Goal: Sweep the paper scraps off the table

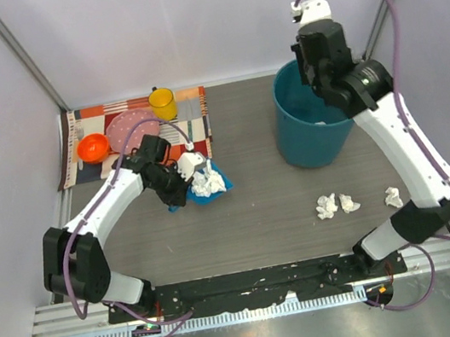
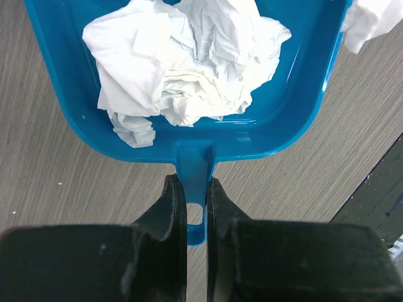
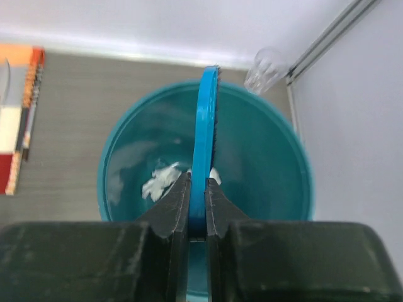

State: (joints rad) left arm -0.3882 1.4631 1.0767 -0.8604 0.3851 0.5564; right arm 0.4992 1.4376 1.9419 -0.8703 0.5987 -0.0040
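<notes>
A grey wood-grain counter (image 1: 257, 206), walled by pale panels, carries everything. The teal bucket (image 1: 308, 146) stands at its far right. The right tool (image 3: 197, 189) hangs over the bucket's mouth, its jaws clamped tight on a blue brush (image 3: 206, 126) held on edge. At the left the blue dustpan (image 2: 296, 94) is held above the counter, its handle pinched between the closed jaws of the left tool (image 2: 192, 201). A heap of paper scraps (image 2: 182, 69) sits in the pan. Three loose scraps (image 1: 326, 206) lie near the right arm's base, well apart from the pan.

Sweeping looks partway done. Next, I judge, the brush must come down behind those three while the pan crosses to meet them, or is emptied first.

The bristles show only edge-on. The brush partly hides the bucket's floor, and the pan's front lip is cut off.
</notes>
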